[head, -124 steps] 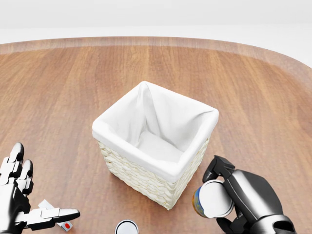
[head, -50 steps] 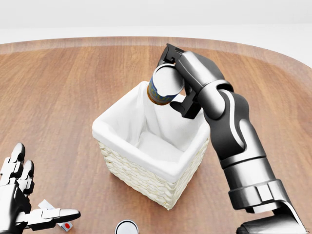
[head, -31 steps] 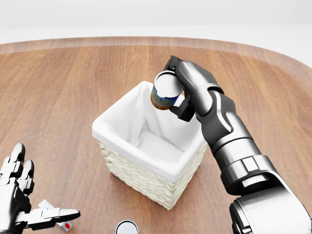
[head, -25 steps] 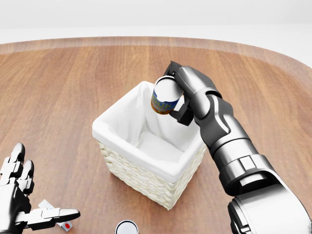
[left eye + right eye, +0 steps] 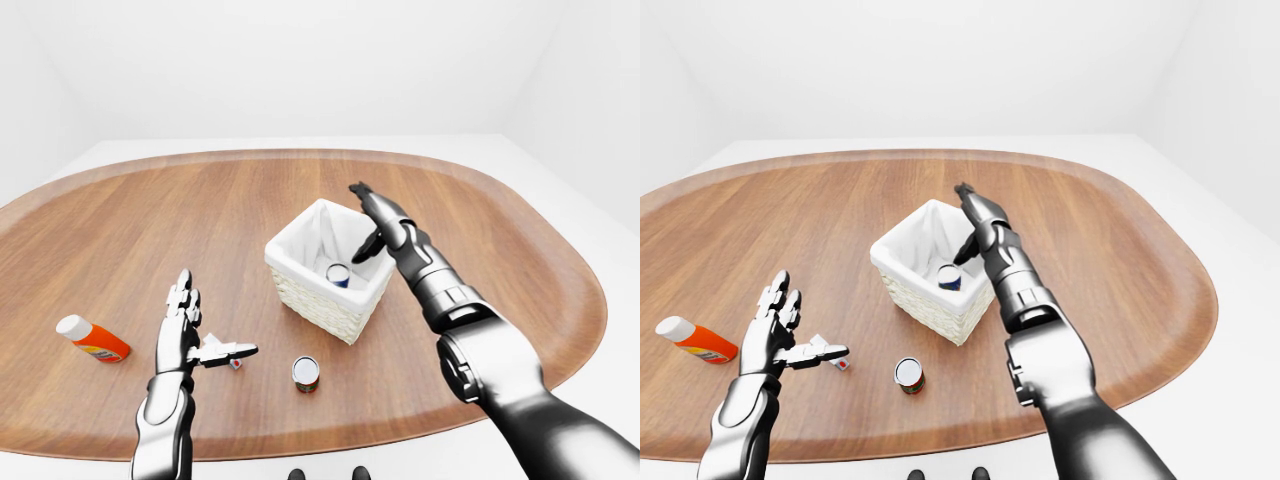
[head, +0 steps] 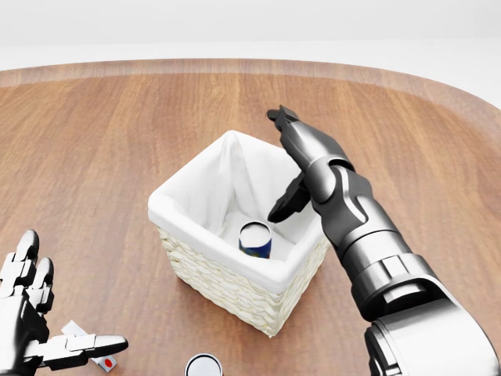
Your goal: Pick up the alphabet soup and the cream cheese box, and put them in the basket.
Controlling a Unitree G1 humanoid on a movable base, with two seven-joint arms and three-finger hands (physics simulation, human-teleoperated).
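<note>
The soup can (image 6: pixel 255 238) stands upright inside the basket (image 6: pixel 235 278), on its white cloth floor near the lower right wall in the head view. Its pale round lid faces up and its side is dark blue with a bit of yellow. The basket is a square woven wicker one with a white liner folded over its rim, set cornerwise on the wooden table. The cream cheese box (image 5: pixel 826 350) lies on the table to the basket's lower left, well apart from it, small and white with a red spot, partly hidden
</note>
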